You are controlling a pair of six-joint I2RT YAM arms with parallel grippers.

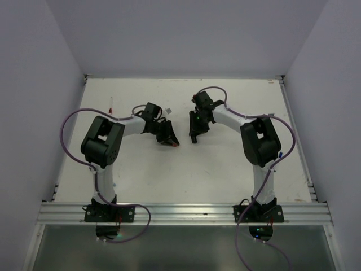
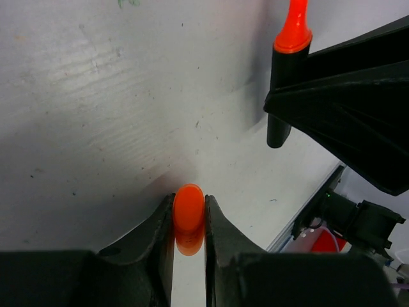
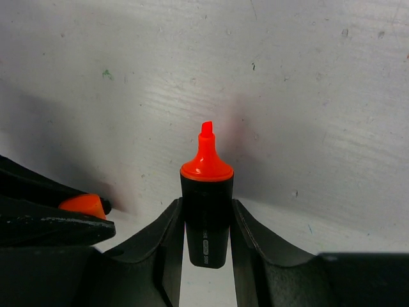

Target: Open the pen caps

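We log the black marker [image 3: 206, 220] uncapped, its orange chisel tip bare. The chunky orange cap [image 2: 188, 214] is off it, held just left of the marker, not touching. One slim white pen [image 1: 111, 105] lies flat, well left of the marker.

Enclosure: pale lilac-grey walls [image 1: 186, 34] on three sides.
Surface: white table [image 1: 186, 175], scuffed, faintly speckled.
Near edge: aluminium rail [image 1: 186, 213] across the full width.
Light: even, with soft shadows.
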